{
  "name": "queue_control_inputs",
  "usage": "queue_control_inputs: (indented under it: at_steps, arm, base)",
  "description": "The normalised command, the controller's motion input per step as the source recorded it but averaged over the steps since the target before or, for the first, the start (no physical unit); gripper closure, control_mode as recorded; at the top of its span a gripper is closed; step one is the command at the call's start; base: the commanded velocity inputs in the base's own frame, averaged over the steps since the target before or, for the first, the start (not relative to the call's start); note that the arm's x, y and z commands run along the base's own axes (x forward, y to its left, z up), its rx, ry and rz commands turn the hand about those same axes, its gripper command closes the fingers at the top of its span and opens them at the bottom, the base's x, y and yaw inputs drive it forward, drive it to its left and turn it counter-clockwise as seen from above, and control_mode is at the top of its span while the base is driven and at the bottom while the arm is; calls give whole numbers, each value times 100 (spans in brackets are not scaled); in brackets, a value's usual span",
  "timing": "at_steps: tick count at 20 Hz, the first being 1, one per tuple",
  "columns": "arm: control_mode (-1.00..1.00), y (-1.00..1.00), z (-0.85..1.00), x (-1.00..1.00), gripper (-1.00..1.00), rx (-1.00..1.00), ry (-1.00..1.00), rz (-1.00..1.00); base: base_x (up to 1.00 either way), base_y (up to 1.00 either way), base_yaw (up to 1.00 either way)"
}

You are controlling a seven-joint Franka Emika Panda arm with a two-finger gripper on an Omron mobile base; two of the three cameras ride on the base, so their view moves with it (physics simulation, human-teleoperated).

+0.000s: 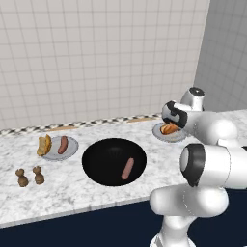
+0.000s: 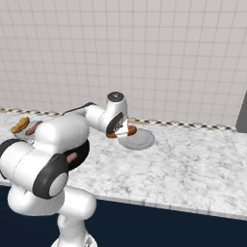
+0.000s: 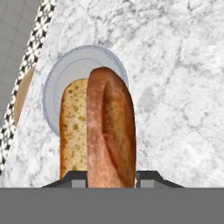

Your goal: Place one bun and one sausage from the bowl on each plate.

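The gripper [image 3: 109, 177] hangs over the right plate [image 3: 74, 70] with its jaws pinching a bun [image 3: 105, 131], which juts forward from between the fingertips and covers most of the plate in the hand view. In the left base view the bun [image 1: 169, 128] shows orange against the plate's rim [image 1: 162, 135], just below the hand. Whether it already touches the plate or sits slightly above it is hard to tell from these angles.

The bowl [image 1: 96, 166] sits mid-counter with one sausage [image 1: 128, 168] left in it. The left plate [image 1: 72, 146] already carries a bun [image 1: 45, 144] and a sausage [image 1: 62, 144], so that side looks finished.

The main risk is the release. The bun is long and gripped near its middle; if the jaws let go while it is high or tilted, it could tip, roll over the shallow rim and land on the marble. It also appears to sit toward the back left edge of the plate, so a drop there may leave it overhanging, with little room for the sausage.
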Motion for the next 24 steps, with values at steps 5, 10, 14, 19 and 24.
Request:
queue_control_inputs:
  at_steps: [5, 10, 14, 19, 24]
  arm:
    - [-100, -11, 0, 37, 100, 0, 2, -3]
    - [-100, -7, -10, 34, 100, 0, 2, -5]
    - [-100, 0, -23, 38, 100, 0, 3, -4]
    - [-100, -1, -20, 38, 100, 0, 4, -3]
    - [-100, -7, -26, 29, 100, 0, 4, -2]
  base:
    - [0, 0, 0]
    - [0, 0, 0]
    - [0, 0, 0]
    - [0, 0, 0]
    - [0, 0, 0]
